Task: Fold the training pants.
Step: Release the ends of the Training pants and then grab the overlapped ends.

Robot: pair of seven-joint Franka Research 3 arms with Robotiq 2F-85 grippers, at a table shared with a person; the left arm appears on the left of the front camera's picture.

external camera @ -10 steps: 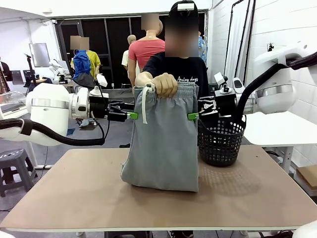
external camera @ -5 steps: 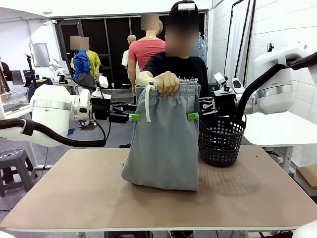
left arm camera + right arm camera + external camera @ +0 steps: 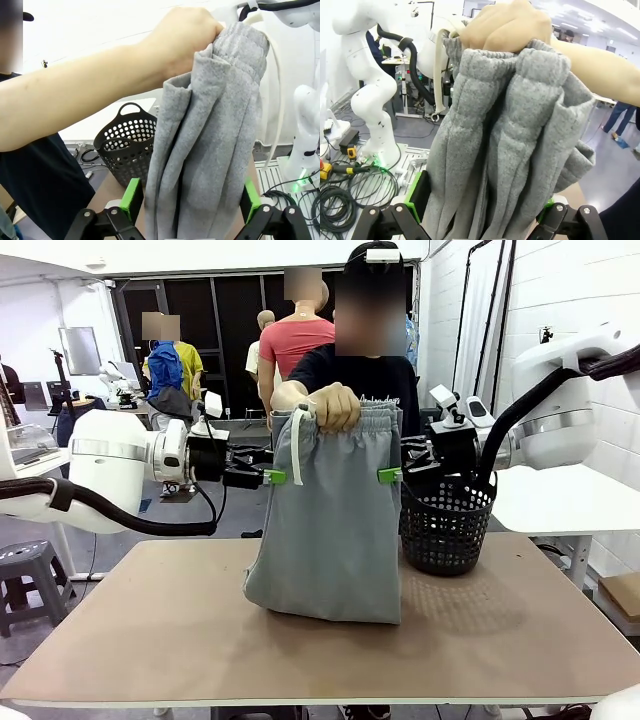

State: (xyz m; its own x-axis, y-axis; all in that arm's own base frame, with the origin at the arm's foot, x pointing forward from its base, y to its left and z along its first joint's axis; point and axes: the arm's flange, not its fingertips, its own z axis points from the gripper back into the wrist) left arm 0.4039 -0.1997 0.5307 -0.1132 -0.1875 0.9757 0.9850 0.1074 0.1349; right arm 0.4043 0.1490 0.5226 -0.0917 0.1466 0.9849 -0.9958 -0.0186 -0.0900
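white script on black T-shirt (image 3: 360, 370), partly hidden, reads 'Analog days'

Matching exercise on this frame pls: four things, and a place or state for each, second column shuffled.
1. sweatpants
2. basket
3. person's hand
4. left end effector

A. clutching the top edge of the garment
B. open, one finger on each side of the hanging fabric
C. held up, lower end down on the table
D. standing on the table, on the robot's right of the garment

Pairs: 1-C, 2-D, 3-A, 4-B
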